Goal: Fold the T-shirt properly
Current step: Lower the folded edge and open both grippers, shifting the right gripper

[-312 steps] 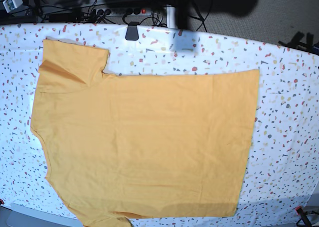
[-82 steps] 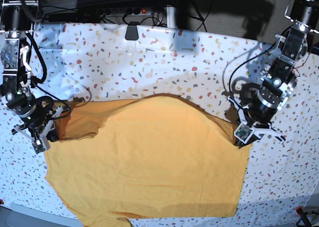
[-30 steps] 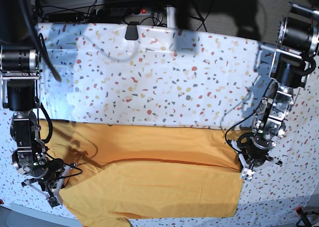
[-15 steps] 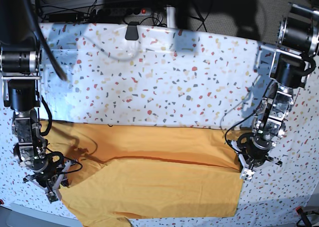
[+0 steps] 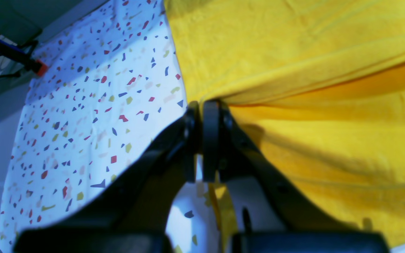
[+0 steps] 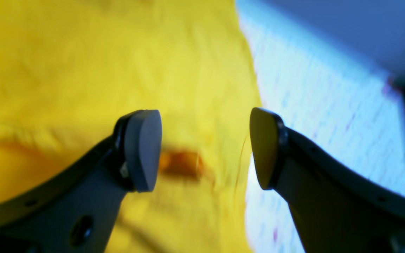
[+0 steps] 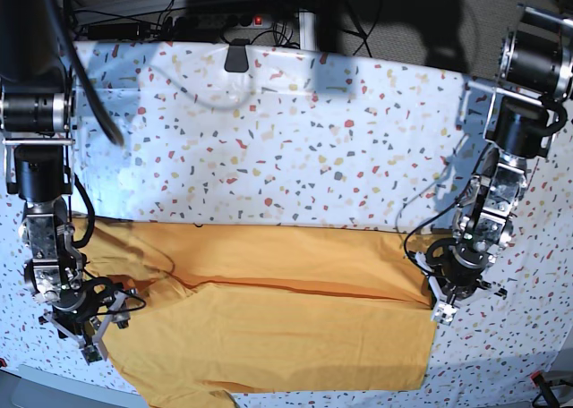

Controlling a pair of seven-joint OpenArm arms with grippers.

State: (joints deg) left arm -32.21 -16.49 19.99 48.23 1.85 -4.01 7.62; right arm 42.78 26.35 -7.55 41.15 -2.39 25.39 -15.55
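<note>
The orange-yellow T-shirt lies folded across the near half of the table, its upper layer ending in a crease that runs left to right. My left gripper is at the shirt's right edge. The left wrist view shows that left gripper shut, with the T-shirt bunching into a pinch at its tips. My right gripper is at the shirt's left edge. Seen from the right wrist, the right gripper is open above the T-shirt, and its grey pads hold nothing.
A white speckled tablecloth covers the table. A black clip sits on the far edge, with cables and a power strip behind it. A red-tipped clamp is at the near right corner.
My right gripper has opened and let go of the shirt's left edge, and it has drawn back a little. The left arm has not moved.
</note>
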